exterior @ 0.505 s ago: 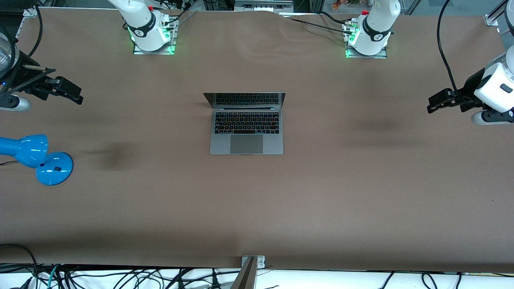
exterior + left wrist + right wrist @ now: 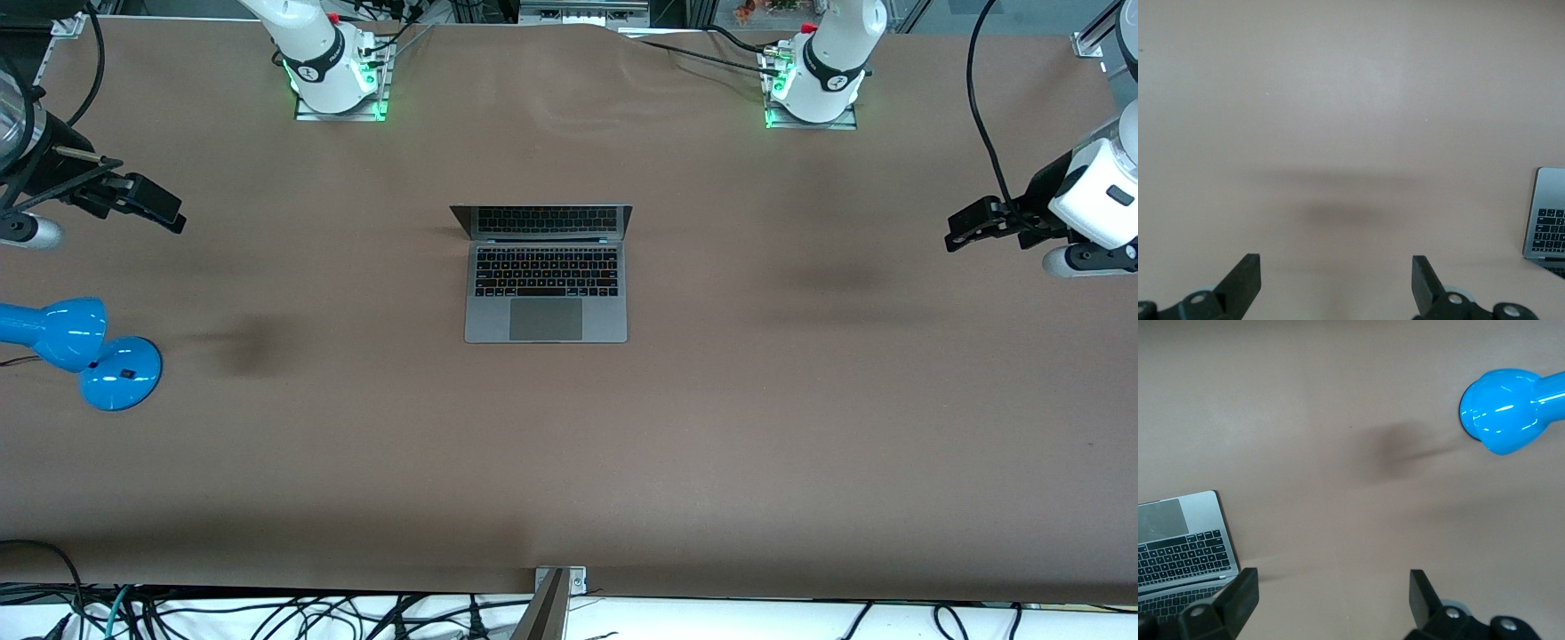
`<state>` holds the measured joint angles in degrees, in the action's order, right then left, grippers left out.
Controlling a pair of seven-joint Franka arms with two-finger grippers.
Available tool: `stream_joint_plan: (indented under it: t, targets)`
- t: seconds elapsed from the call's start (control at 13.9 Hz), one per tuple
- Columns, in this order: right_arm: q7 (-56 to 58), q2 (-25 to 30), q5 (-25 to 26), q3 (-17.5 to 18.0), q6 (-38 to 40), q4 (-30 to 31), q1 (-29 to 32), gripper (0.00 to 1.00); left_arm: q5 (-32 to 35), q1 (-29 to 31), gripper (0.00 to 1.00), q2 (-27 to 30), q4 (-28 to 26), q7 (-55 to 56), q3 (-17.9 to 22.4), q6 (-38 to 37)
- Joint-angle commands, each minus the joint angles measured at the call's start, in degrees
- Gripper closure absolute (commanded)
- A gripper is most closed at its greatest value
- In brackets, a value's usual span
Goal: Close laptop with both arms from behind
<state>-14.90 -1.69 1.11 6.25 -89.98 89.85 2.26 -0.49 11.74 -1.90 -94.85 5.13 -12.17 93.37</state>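
Note:
The space-grey laptop (image 2: 546, 284) stands open at the middle of the brown table, its lid (image 2: 540, 220) raised on the side toward the arm bases and its keys backlit. It also shows in the left wrist view (image 2: 1546, 220) and the right wrist view (image 2: 1183, 543). My left gripper (image 2: 965, 228) is open and empty, up over the table at the left arm's end. My right gripper (image 2: 160, 210) is open and empty, up over the table at the right arm's end. In each wrist view the fingers (image 2: 1245, 273) (image 2: 1238, 593) stand wide apart over bare table.
A blue desk lamp (image 2: 84, 348) stands at the right arm's end, nearer the front camera than the right gripper, and shows in the right wrist view (image 2: 1508, 410). The arm bases (image 2: 338, 80) (image 2: 813, 84) sit along the table's edge. Cables hang by the edge nearest the front camera.
The right gripper has stayed in place. The left arm and the laptop have not visibly moved.

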Motion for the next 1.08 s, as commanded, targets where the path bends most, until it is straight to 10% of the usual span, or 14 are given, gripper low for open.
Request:
stream_joint_plan:
  t: [0.0,1.01]
  targets:
    - [-0.2,0.7,0.6,0.4,0.9,-0.1,0.2,0.00,0.5,0.0,0.00,-0.3,0.9,-0.1,-0.6,0.4]
    - [0.1,0.7,0.6,0.1,0.9,-0.1,0.3,0.00,-4.1,2.4,0.00,2.2,-3.1,-0.3,-2.2,0.1]
